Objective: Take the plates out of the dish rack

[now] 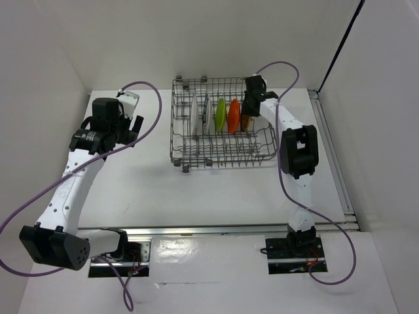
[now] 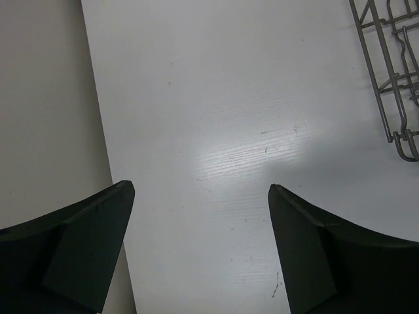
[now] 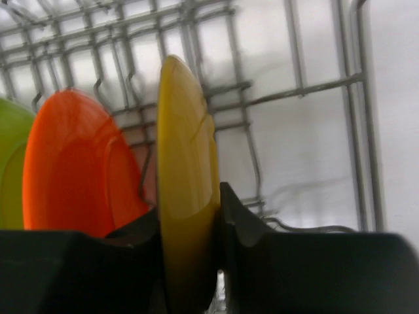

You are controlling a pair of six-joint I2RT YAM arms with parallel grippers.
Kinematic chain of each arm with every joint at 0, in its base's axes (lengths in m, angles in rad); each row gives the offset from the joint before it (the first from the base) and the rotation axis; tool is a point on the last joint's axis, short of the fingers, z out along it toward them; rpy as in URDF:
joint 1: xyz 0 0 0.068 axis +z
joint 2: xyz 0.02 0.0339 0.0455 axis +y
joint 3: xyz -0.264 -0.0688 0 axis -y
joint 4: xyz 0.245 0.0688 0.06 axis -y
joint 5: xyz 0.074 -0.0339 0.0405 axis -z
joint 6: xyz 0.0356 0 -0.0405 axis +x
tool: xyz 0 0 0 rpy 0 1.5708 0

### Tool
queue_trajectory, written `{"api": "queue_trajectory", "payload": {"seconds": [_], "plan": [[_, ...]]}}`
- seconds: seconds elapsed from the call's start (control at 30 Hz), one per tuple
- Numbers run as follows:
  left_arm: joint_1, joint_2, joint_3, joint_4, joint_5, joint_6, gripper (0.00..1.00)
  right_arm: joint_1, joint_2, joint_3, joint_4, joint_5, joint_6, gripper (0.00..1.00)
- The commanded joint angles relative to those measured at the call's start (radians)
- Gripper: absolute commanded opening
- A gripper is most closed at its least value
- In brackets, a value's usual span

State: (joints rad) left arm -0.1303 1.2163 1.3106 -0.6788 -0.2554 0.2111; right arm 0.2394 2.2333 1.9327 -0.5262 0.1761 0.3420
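The grey wire dish rack [image 1: 222, 161] stands at the back middle of the table and holds several plates on edge: pale white [image 1: 195, 112], teal-rimmed [image 1: 205, 111], lime green [image 1: 221, 112], orange [image 1: 234, 116] and mustard-brown [image 1: 245, 123]. My right gripper [image 1: 249, 108] reaches down into the rack's right end. In the right wrist view the right gripper [image 3: 188, 216] has its jaws pressed on both faces of the mustard plate [image 3: 186, 157], with the orange plate [image 3: 72, 170] and green plate [image 3: 10, 163] beside it. My left gripper [image 2: 200, 190] is open and empty over bare table left of the rack.
The rack's corner [image 2: 393, 85] shows at the upper right of the left wrist view. The table's left edge meets the white wall [image 2: 46, 98] close to the left gripper. A metal rail [image 1: 330, 157] runs along the table's right side.
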Motion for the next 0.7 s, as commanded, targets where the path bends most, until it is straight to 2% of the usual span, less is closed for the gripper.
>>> {"api": "queue_trajectory", "payload": {"seconds": [0.0,0.07,0.1,0.2,0.37,0.43,0.5,0.53,0.6,0.67], "plan": [[-0.005,0.008,0.003,0.038,0.033,-0.013,0.98,0.035,0.019,0.083,0.002,0.124,0.018,0.25],[-0.005,0.008,0.015,0.024,0.048,-0.036,1.00,0.046,-0.012,0.083,0.011,0.164,-0.015,0.15],[-0.005,0.008,0.024,0.013,0.048,-0.036,1.00,0.063,-0.036,0.083,0.031,0.231,-0.030,0.09],[-0.005,0.008,0.024,0.013,0.073,-0.045,1.00,0.090,-0.066,0.116,0.040,0.342,-0.093,0.00],[-0.014,-0.011,0.042,0.004,0.096,-0.045,1.00,0.135,-0.136,0.215,0.006,0.448,-0.140,0.00],[-0.014,-0.020,0.058,-0.008,0.116,-0.045,1.00,0.161,-0.206,0.215,0.034,0.549,-0.169,0.00],[-0.014,-0.020,0.084,-0.039,0.185,-0.059,1.00,0.178,-0.270,0.145,0.098,0.609,-0.230,0.00],[-0.014,-0.029,0.093,-0.054,0.224,-0.059,1.00,0.187,-0.340,0.117,0.161,0.609,-0.250,0.00],[-0.014,-0.029,0.105,-0.079,0.344,-0.075,1.00,0.213,-0.409,0.036,0.181,0.519,-0.235,0.00],[-0.014,-0.020,0.133,-0.102,0.418,-0.102,1.00,0.224,-0.515,-0.033,0.216,0.189,-0.195,0.00]]}}
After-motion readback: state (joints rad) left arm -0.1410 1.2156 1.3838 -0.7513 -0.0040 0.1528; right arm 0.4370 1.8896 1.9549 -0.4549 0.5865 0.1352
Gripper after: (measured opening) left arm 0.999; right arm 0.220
